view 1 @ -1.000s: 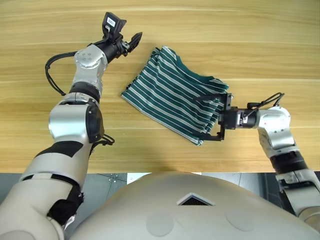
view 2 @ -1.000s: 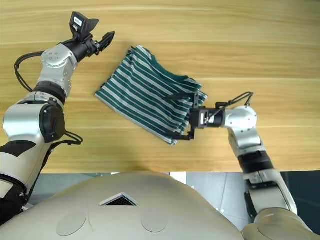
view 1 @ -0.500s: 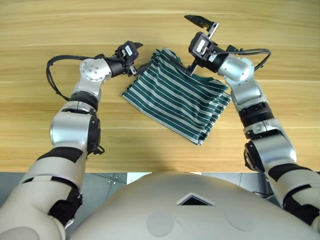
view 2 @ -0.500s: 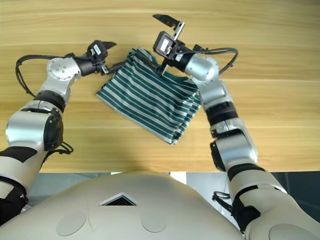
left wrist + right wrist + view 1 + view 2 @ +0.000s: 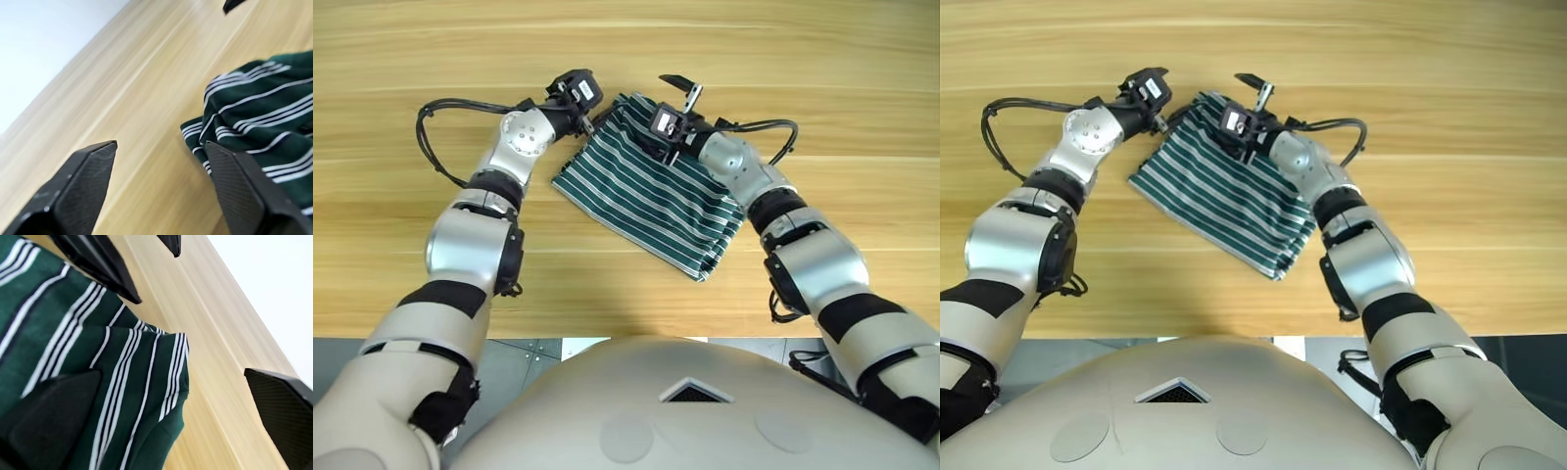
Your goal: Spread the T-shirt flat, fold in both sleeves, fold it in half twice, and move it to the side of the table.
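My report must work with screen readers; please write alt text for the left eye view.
A folded dark green T-shirt with white stripes lies on a wooden table. Both grippers are open at its far end: the left gripper beside the far left corner, the right gripper with one finger over the cloth and one past the edge.

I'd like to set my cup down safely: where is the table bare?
Bare table: the wide strip beyond the T-shirt, and the stretch right of the right arm. Crowded: the T-shirt's far corner, where left claw and right claw sit close.
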{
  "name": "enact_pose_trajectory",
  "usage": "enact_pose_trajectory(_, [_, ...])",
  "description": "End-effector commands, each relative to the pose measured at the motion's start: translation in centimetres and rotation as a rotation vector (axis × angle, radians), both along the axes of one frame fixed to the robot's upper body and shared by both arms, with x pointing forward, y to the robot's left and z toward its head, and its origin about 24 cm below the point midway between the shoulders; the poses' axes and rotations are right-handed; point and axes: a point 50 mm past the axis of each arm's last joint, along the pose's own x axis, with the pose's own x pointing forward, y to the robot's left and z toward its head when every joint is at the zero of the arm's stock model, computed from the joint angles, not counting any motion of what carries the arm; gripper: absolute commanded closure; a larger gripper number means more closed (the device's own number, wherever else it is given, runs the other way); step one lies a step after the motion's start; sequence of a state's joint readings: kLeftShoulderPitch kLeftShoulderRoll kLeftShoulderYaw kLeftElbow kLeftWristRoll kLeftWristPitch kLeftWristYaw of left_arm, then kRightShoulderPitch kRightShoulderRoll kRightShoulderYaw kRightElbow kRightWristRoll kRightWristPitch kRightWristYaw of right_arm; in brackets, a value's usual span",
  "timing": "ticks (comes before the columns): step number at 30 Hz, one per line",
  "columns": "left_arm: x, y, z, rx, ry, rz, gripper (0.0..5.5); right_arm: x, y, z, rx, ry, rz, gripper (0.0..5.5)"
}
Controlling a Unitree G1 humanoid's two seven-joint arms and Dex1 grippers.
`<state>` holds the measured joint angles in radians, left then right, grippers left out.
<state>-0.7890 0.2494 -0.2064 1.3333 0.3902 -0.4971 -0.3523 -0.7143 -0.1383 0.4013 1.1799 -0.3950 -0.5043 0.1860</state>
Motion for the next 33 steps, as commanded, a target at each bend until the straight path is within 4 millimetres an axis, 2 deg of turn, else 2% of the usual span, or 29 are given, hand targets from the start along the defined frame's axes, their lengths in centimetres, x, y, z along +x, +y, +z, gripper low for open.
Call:
enact_pose_trajectory(1, [-0.6,0.5,-1.3,0.102,0.022,0.025,2.12,0.0,-0.7,-0.6,-0.027,0.023,-0.039,0.11])
enact_pose_trajectory(6, [-1.1,0.6,-2.2,0.128,0.032,0.036,2.12,0.3,-1.8,0.1,0.080,0.044,-0.079,0.11])
enact_pose_trajectory(10, [-0.4,0.8,-0.7,-0.010,-0.006,0.062,2.12,1.2,-4.7,0.0,0.113,0.068,-0.274,0.11])
enact_pose_trajectory(16, [0.5,2.7,0.6,0.016,-0.085,0.158,2.12,1.1,-8.0,-1.0,0.185,0.109,-0.544,0.11])
enact_pose_trajectory(18, [1.0,3.4,1.6,-0.022,-0.130,0.210,2.12,0.4,-8.6,-1.9,0.128,0.110,-0.574,0.11])
enact_pose_trajectory(20, [1.3,3.8,2.3,-0.052,-0.164,0.236,2.12,-0.3,-7.9,-2.6,0.127,0.133,-0.514,0.11])
enact_pose_trajectory(23, [1.6,3.9,3.0,-0.076,-0.193,0.242,2.12,-0.6,-7.9,-2.2,0.158,0.110,-0.413,0.11])
enact_pose_trajectory(27, [1.7,4.5,3.9,-0.112,-0.234,0.248,2.12,-1.4,-11.7,0.0,0.096,-0.001,-0.262,0.11])
enact_pose_trajectory(30, [1.7,4.8,4.1,-0.127,-0.246,0.250,2.12,-4.1,-14.6,0.4,-0.046,0.018,-0.088,0.11])
enact_pose_trajectory(33, [1.6,4.9,4.1,-0.128,-0.250,0.247,2.12,-8.0,-15.8,-0.3,-0.115,0.140,0.077,0.11])
